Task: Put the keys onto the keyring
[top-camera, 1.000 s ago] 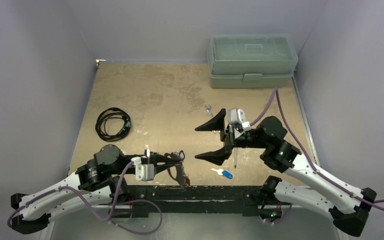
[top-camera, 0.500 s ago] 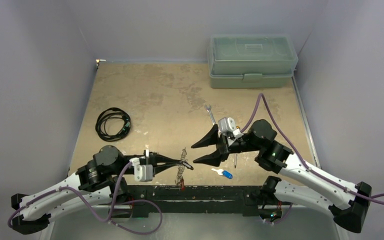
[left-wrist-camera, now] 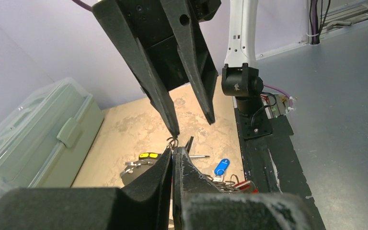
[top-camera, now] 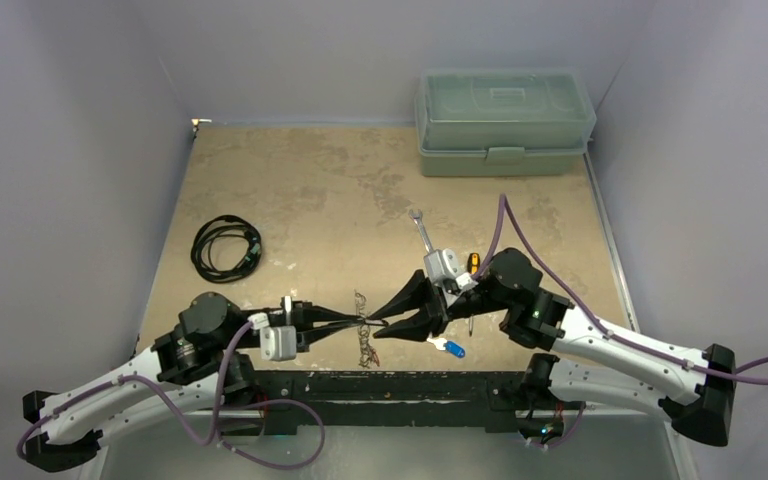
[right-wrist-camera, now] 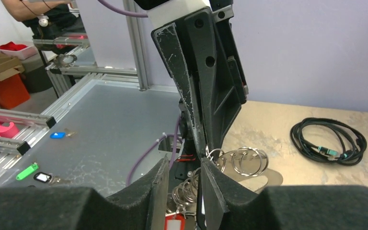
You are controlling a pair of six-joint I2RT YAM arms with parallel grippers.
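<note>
The left end effector is clamping the keyring, which is dangling over the tabletop just left of the blue key. The right end effector, fingers parted, is hovering just left of that key, with its tips at the keyring.

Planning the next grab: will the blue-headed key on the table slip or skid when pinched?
The blue key lies flat and tiny, so probably light and prone to skidding. Its plastic head likely grips better than the thin blade.
</note>
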